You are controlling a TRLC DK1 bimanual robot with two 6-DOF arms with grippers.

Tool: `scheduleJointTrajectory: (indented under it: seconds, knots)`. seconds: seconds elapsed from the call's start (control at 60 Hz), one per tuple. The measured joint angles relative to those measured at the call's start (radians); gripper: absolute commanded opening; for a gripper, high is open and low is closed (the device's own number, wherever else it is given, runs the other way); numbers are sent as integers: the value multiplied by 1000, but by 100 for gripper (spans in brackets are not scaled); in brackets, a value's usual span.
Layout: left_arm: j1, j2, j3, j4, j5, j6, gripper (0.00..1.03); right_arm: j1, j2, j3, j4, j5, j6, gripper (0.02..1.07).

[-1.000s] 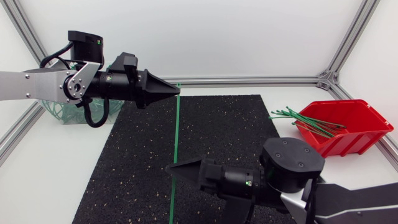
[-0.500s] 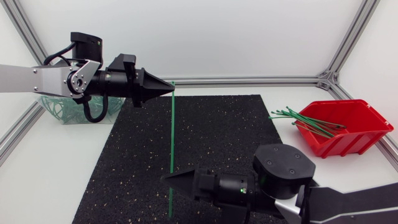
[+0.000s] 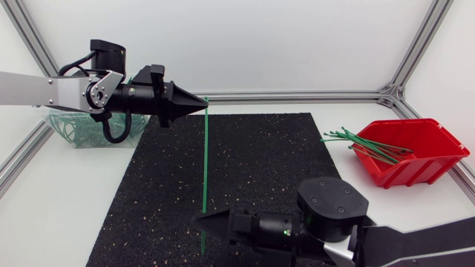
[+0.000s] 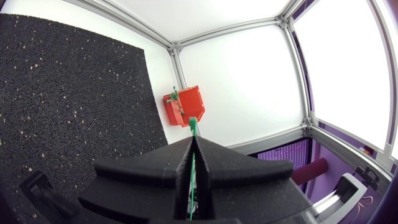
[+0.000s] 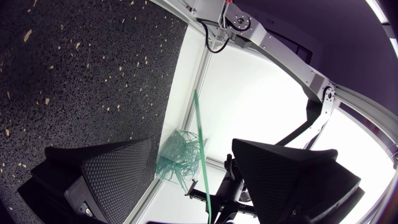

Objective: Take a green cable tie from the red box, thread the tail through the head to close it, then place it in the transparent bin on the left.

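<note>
Holding one green cable tie (image 3: 205, 163): left gripper (image 3: 204, 106).

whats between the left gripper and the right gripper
The green cable tie, running straight from the left gripper to the right gripper above the black mat, in the head view.

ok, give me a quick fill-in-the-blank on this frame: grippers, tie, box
1. The left gripper is shut on one end of the ____ cable tie.
2. The right gripper is ____, with the tie passing between its fingers untouched.
3. The spare ties stick out of the ____ box.
4. The tie is held above the ____ mat.

Missing words: green; open; red; black.
</note>
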Motion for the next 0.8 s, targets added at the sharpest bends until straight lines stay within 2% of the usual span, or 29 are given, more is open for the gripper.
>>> scheduleJointTrajectory:
  seconds: [0.067, 0.117, 0.283, 0.467, 0.533, 0.6, 0.65, 0.8]
  knots:
    - [0, 4, 0, 0, 0, 0, 4, 0, 0, -8, 0, 0, -8, 63]
    - [0, 6, 0, 0, 0, 0, 4, 0, 0, -13, 0, 0, -11, 56]
    - [0, 8, 6, 0, 0, 0, 4, 0, 0, -16, 0, 2, -23, 46]
    - [0, 8, 6, 0, 0, 0, 4, 0, 0, -16, 0, 12, -23, 46]
    - [0, 9, 6, 0, 0, 0, 4, 0, 1, -16, 0, 13, -23, 38]
    - [0, 9, 6, 0, 0, 0, 4, 0, 1, -16, 0, 13, -23, 36]
    - [0, 9, 6, 0, 0, 0, 4, 0, 1, -16, 0, 13, -23, 30]
    - [0, 9, 6, 0, 0, 0, 4, 0, 1, -16, 0, 19, -38, 29]
